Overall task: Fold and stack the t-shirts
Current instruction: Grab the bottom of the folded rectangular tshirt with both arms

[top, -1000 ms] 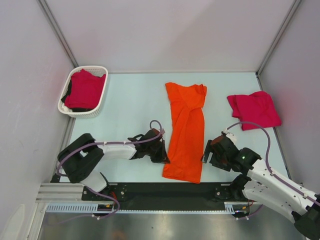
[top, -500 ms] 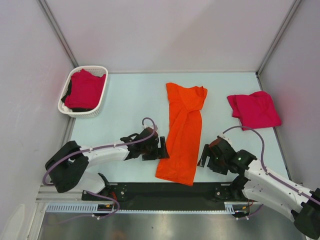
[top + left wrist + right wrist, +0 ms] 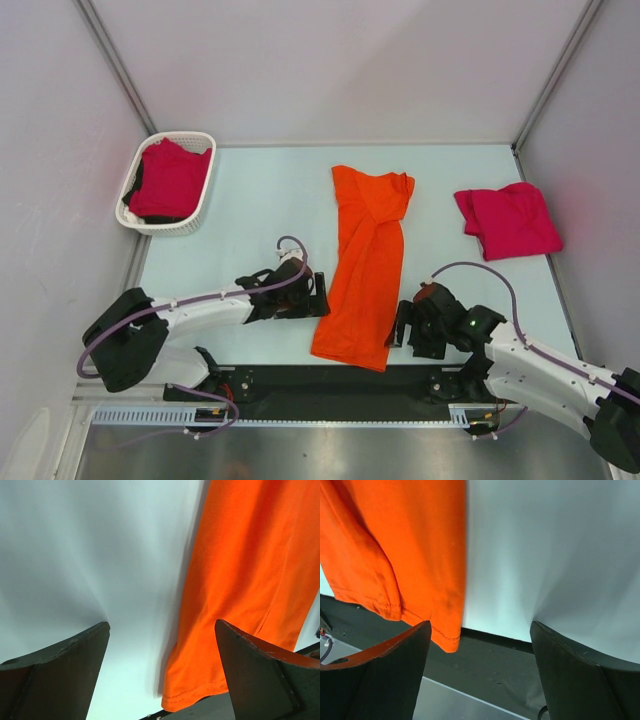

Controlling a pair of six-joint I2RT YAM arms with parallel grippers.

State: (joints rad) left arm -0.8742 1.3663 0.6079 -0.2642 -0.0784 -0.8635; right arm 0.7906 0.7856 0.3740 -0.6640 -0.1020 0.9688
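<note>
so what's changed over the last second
The orange t-shirt had its near end slide left, toward the left gripper, while its far end stayed put. The right gripper moved left and nearer, closing on the shirt's near right corner. Both sets of jaws are open, holding nothing. The crimson t-shirt on the right and the basket have not moved.

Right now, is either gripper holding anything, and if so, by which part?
Nothing is held. The left gripper and right gripper are both open, flanking the lower end of the orange t-shirt.
</note>
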